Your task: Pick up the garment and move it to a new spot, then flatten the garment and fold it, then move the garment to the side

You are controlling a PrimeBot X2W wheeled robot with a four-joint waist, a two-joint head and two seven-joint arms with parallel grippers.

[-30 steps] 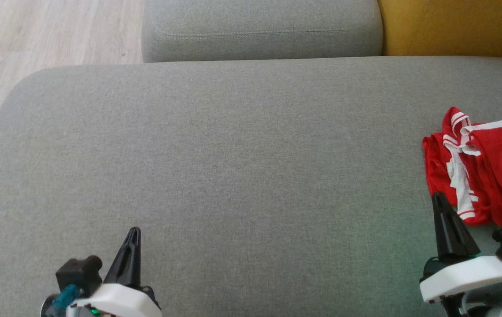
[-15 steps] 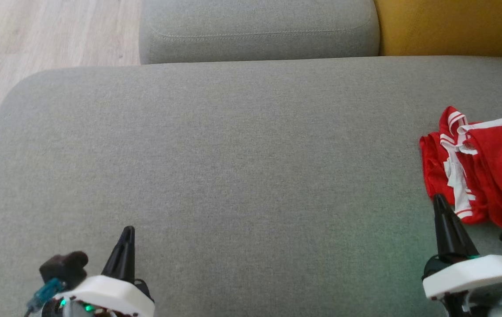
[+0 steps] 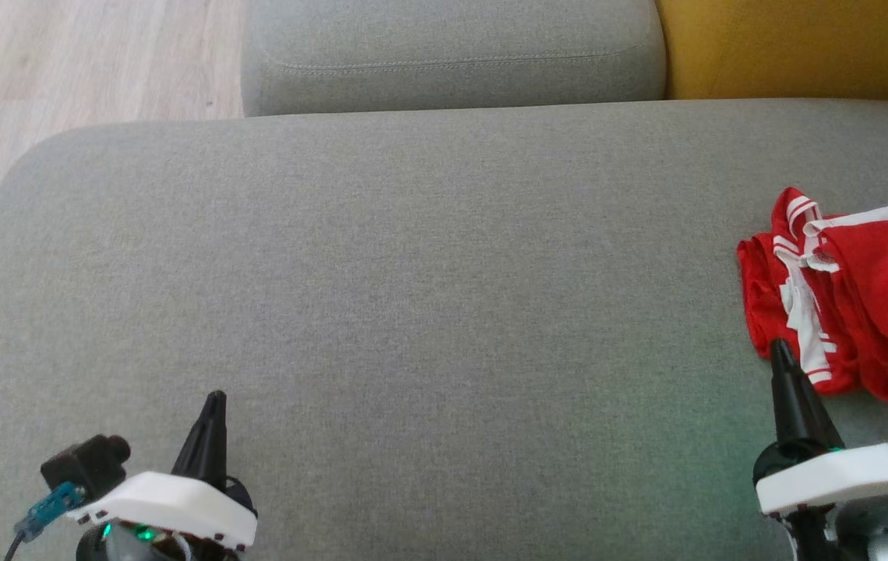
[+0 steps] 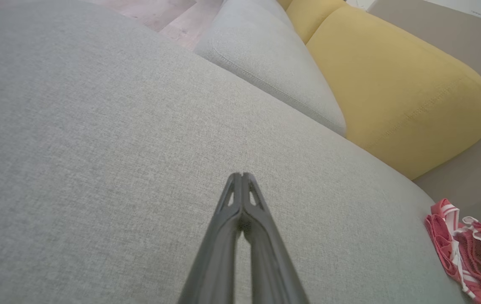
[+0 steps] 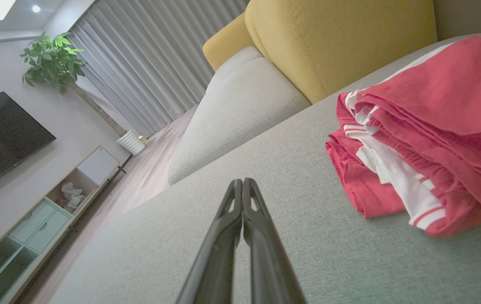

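**1. Changes against the earlier frames**

- The whole head view is displaced a little: the grey back cushion (image 3: 452,54) and the yellow cushion (image 3: 794,47) are now seen slightly further left. This is attributed to the camera, not to the furniture.
- The garment (image 3: 865,312) is displaced by the same small amount. Its folds are unchanged.
- The left gripper (image 3: 214,399) is now seen somewhat further left and higher in the head view, and more of its white wrist housing is exposed.
- The right gripper (image 3: 780,347) is almost unmoved, and its tip is drawn against the garment's near left corner.

**2. Gripper state**

- In both wrist views the 2 fingers of each gripper are pressed together along their tips. Nothing is held by the left gripper (image 4: 242,175) or the right gripper (image 5: 242,181).

**3. Location of the garment**

- The red garment with white stripes lies folded on the right end of the grey seat cushion (image 3: 413,273), in front of the yellow cushion.
- In the right wrist view the garment (image 5: 426,139) lies to the right of the closed fingers, apart from them.

**4. Hidden or uncertain**

- The garment is cut off by the right edge in the head view and in the right wrist view, so its full outline is not shown.
- In the left wrist view the garment (image 4: 464,253) is small, pale and clipped at the lower right corner.
- Whether either fingertip touches the seat cushion cannot be determined.
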